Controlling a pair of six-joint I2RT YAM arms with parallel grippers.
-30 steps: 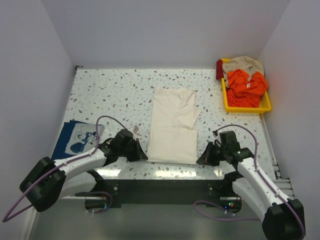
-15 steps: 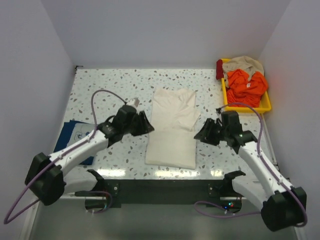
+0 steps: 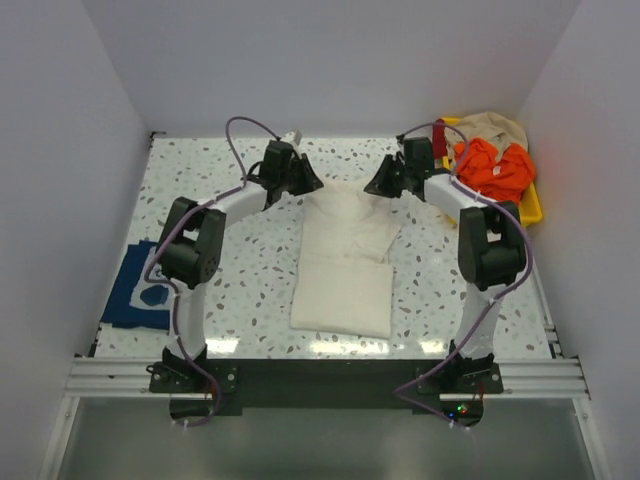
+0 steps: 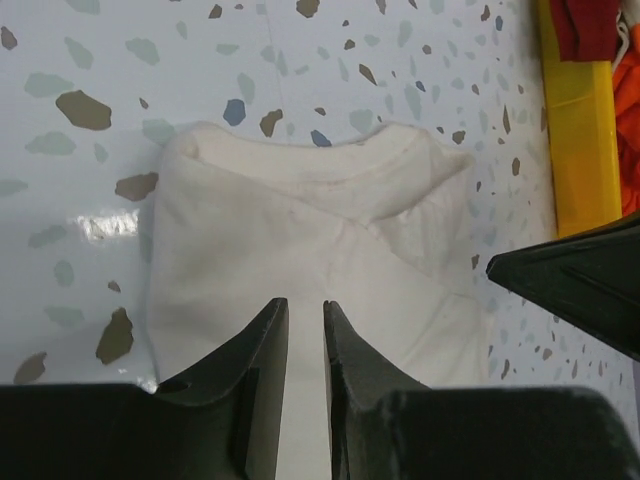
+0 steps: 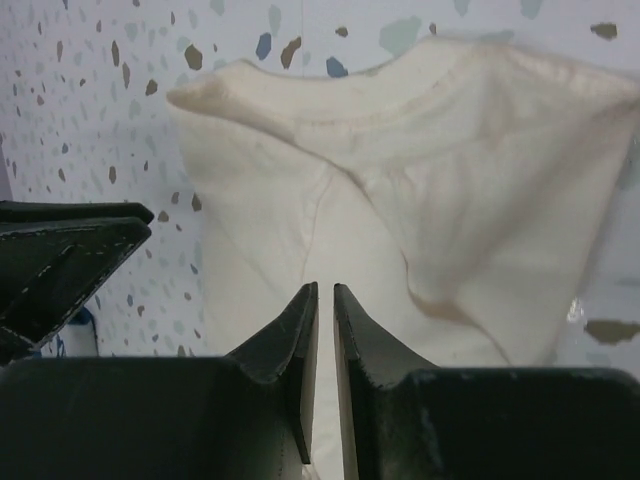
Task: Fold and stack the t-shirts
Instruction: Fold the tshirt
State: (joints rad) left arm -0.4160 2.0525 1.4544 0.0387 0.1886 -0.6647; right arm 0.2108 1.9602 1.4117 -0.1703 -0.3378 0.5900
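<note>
In the middle of the table lies the cream t-shirt [image 3: 345, 262], partly folded, collar end far. The navy t-shirt [image 3: 140, 290] sits at the left edge, and a yellow tray [image 3: 532, 210] of clothes is in the far right corner. The left gripper [image 4: 305, 303] and right gripper [image 5: 325, 288] flank the collar end, jaws narrowed to slits; I cannot tell whether they pinch cloth. A second ago both were at the near hem.

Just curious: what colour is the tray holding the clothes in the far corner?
The tray is yellow, clearest in the top external view.
</note>
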